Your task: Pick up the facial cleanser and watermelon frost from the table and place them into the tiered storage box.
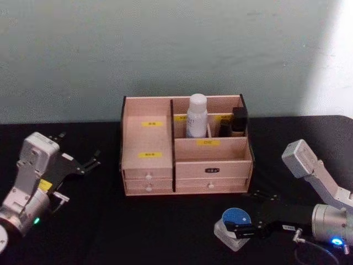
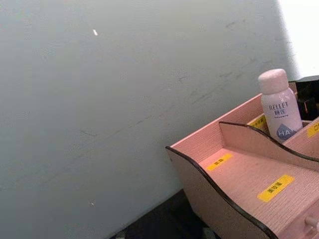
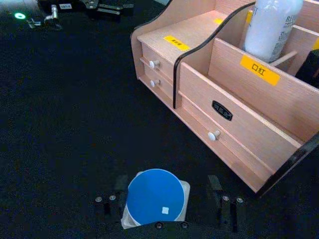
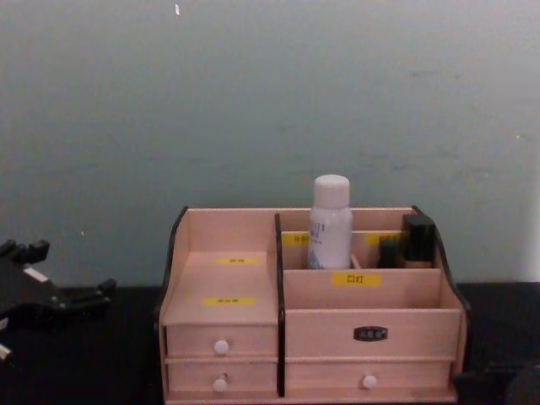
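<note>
Closest to the front edge of the black tabletop [image 1: 110,237], the squat frosted jar with a flat round blue lid [image 3: 155,197] (the watermelon frost) is straddled by the right gripper [image 3: 167,185]. Its fingers are spread to either side of the jar, and whether they touch it cannot be told. Behind the jar, the light wooden tiered storage box [image 1: 149,165] is set toward the wall. The tall white cylindrical facial cleanser bottle [image 1: 196,116] is stood upright in a rear compartment of the box's right half, beside small dark containers [image 1: 238,122]. The left gripper [image 1: 80,149] is seen with fingers parted, left of the box and well apart from it.
</note>
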